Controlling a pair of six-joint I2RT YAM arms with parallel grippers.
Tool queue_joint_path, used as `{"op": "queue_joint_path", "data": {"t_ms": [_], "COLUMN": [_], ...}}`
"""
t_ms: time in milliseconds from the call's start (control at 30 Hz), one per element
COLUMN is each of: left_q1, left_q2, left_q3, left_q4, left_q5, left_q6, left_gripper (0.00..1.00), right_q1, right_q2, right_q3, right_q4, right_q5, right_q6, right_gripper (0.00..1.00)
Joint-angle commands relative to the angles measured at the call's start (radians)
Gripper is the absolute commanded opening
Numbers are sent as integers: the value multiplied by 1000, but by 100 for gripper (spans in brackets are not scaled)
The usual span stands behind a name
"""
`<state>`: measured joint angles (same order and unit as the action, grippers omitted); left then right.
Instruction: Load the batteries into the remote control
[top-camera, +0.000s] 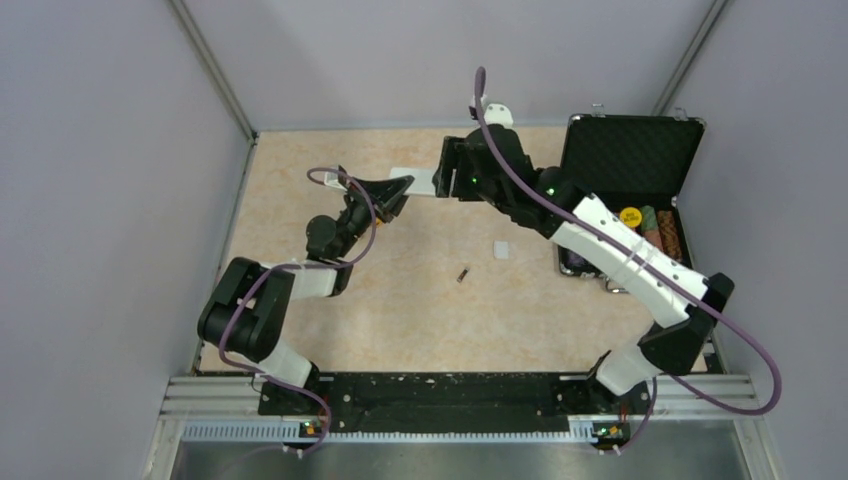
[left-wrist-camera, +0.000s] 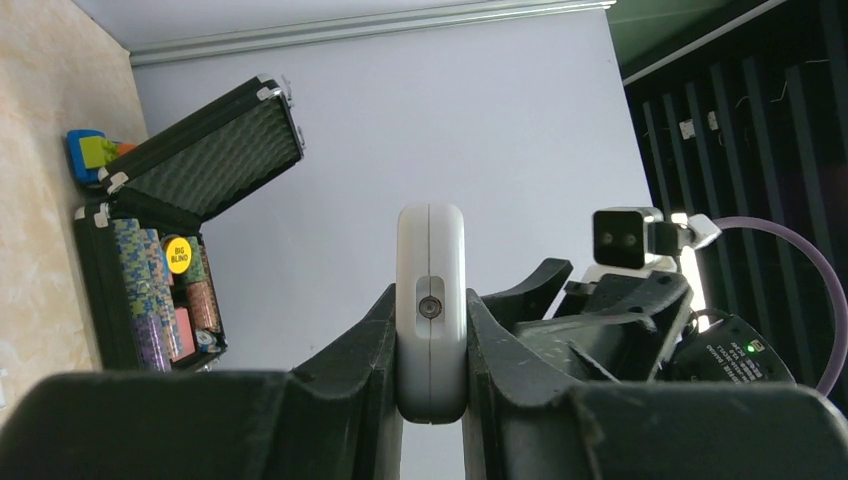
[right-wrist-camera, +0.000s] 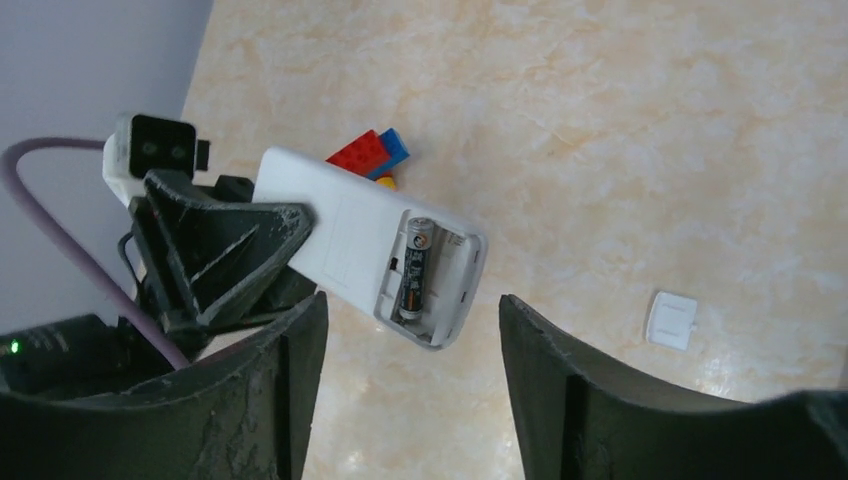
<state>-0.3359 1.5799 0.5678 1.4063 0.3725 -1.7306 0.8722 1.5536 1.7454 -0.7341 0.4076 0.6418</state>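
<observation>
My left gripper (top-camera: 388, 190) is shut on the light-grey remote control (top-camera: 418, 180) and holds it above the table at the back. In the left wrist view the remote (left-wrist-camera: 431, 290) stands edge-on, clamped between the fingers (left-wrist-camera: 360, 350). In the right wrist view the remote (right-wrist-camera: 340, 225) shows its back with the compartment open and one battery (right-wrist-camera: 415, 268) seated in it. My right gripper (right-wrist-camera: 410, 305) is open and empty, just over the remote's compartment end. A second battery (top-camera: 463, 274) lies on the table. The small white battery cover (top-camera: 502, 250) lies near it and also shows in the right wrist view (right-wrist-camera: 672, 320).
An open black case (top-camera: 630, 160) with poker chips stands at the right edge; it also shows in the left wrist view (left-wrist-camera: 190, 160). Coloured toy bricks (right-wrist-camera: 372, 153) lie on the table under the remote. Grey walls close in the table on three sides.
</observation>
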Motion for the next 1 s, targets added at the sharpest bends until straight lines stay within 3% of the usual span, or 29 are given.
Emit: {"op": "queue_joint_path", "data": {"t_ms": [0,167,400,633,867,967], "left_q1": [2,1,2,4,3,3], "left_q2": [-26,-72,-69,-48,-102,-124], "left_q3": [2,15,34,36,30,37], "left_q4": [49,-52,-55,-27,-118,-142], "left_q5": [14,40,60,80,95,103], "left_q6": [3,41,31,12,67,91], "left_gripper": [0,0,0,0,0,0], "right_q1": [-37,-39,-37,-17,-4,-2], "right_q2": [-163,-292,-465,-420,-414,-395], "right_q3": [-83,-233,-572,-642,-810,-831], "right_q4": [206,329,562,611,987,1033], "right_q5": [-167,-330,-569,-560,-571,-581], "right_q6": [-299,-716,-1228,-1410,-1479,-1513], "right_gripper": [66,78,81,82,82,82]}}
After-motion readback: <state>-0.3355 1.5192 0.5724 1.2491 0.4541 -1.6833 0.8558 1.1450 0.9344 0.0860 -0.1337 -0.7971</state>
